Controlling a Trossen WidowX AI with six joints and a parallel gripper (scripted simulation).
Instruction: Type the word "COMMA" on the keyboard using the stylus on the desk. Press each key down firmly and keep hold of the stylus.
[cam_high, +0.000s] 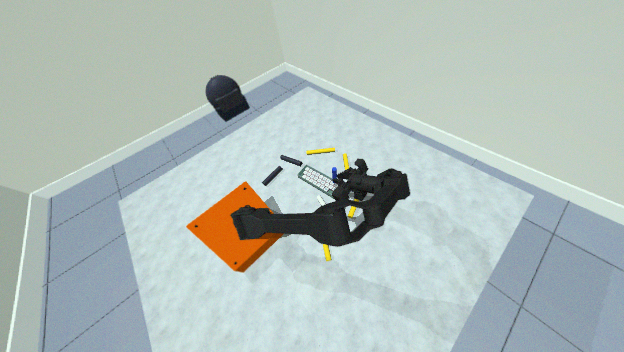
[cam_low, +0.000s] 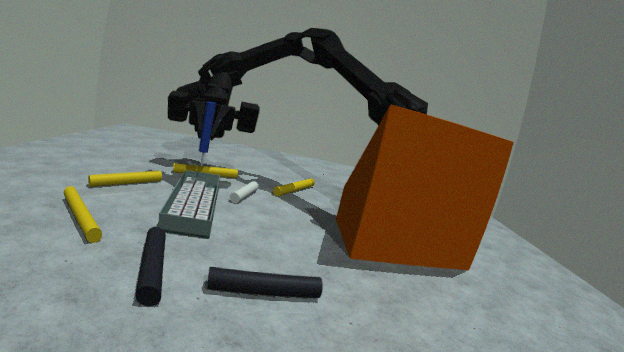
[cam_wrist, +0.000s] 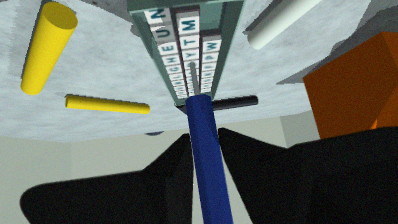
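Observation:
My gripper (cam_high: 340, 183) (cam_low: 207, 131) (cam_wrist: 204, 137) is shut on the blue stylus (cam_high: 334, 172) (cam_low: 207, 120) (cam_wrist: 201, 117) and holds it almost upright, its thin grey tip pointing down. The keyboard (cam_high: 317, 179) (cam_low: 185, 226) (cam_wrist: 188, 36) is a grey-green tray with three rows of white lettered keys. The gripper is above the keyboard's end farthest from the exterior camera. In the wrist view the tip overlaps the middle row, just past the Y key, with M and T nearer that end. Whether the tip touches a key cannot be told. The far letters are too small to read.
Around the keyboard lie several yellow cylinders (cam_low: 125, 178) (cam_wrist: 107, 104), a white cylinder (cam_low: 244, 192) (cam_wrist: 282, 22) close beside it, and two black cylinders (cam_low: 150, 265). A large orange block (cam_high: 220, 225) (cam_low: 430, 200) (cam_wrist: 350, 85) stands by the arm's base.

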